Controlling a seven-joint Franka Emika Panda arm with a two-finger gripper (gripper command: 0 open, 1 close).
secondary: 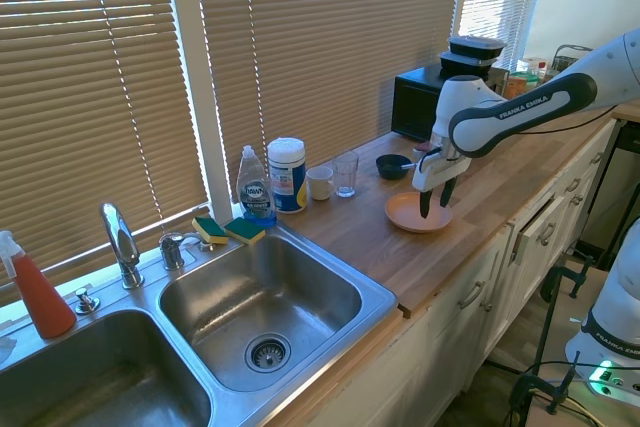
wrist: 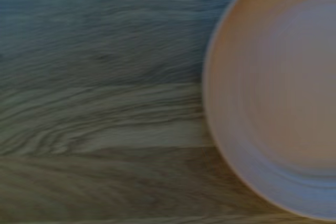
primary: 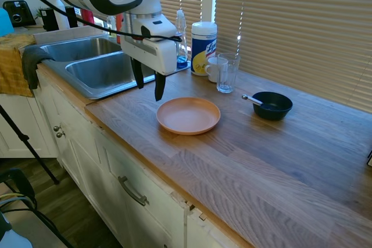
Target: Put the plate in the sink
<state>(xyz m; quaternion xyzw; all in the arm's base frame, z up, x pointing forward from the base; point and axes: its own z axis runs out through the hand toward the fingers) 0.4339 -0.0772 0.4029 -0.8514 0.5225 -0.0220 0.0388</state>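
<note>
The peach-orange plate [primary: 188,115] [secondary: 419,212] [wrist: 278,93] lies flat on the wooden counter, empty. My gripper [primary: 149,85] [secondary: 434,200] hangs open well above the counter, just off the plate's sink-side rim, with nothing between its fingers. The steel double-basin sink [primary: 93,69] [secondary: 255,297] sits at the counter's end beyond the gripper, its nearer basin empty. In the wrist view the plate's rim fills one side over wood grain.
A black bowl with a spoon [primary: 271,105], a glass [primary: 226,72], a white mug [primary: 214,68], a wipes canister [primary: 203,47], a soap bottle [primary: 181,38] and sponges [secondary: 230,230] stand behind the plate. A yellow towel [primary: 13,65] hangs at the sink's far side.
</note>
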